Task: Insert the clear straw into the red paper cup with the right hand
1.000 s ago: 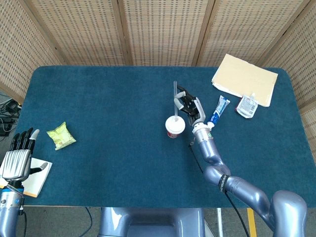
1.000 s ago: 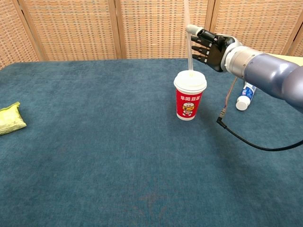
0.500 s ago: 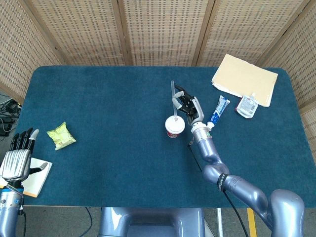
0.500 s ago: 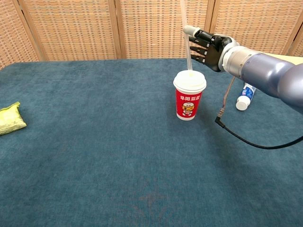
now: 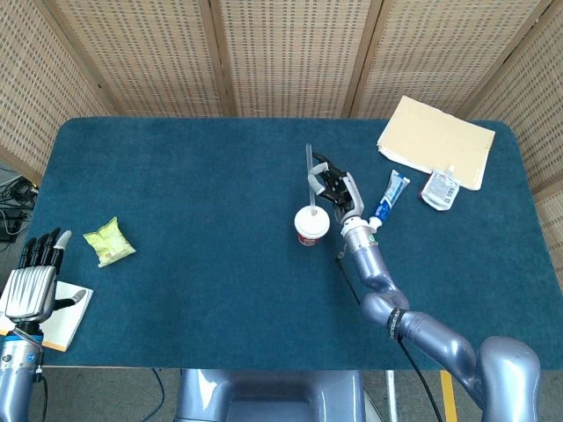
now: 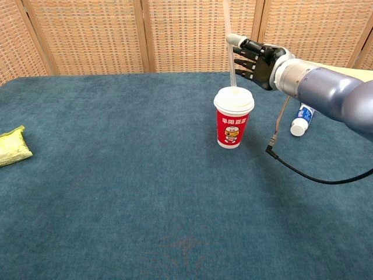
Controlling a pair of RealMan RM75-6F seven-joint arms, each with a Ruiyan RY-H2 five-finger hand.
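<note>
- The right robot hand pinches the clear straw above the red paper cup, the straw's lower end meeting the hole in the white lid.
- The cup stands upright near the middle of the blue surface; in the head view the cup sits just left of the right robot hand.
- Compared with half a second ago, the straw leans only slightly differently; its tip remains at the lid and the cup has not moved.
- Over the last second the right robot hand has shifted a little toward the cup's left side, still gripping the straw near its upper part.
- Whether the straw has gone any deeper into the cup cannot be told from either view.
- The left robot hand hangs off the surface's near-left corner, fingers apart and holding nothing, unchanged from earlier; beneath it lies a notebook.
- A yellow-green snack packet lies on the left of the surface, unmoved.
- A blue-and-white tube lies just right of the right robot hand, with a small pouch and a tan folder at the far-right corner.
- A black cable trails from the right arm across the surface.
</note>
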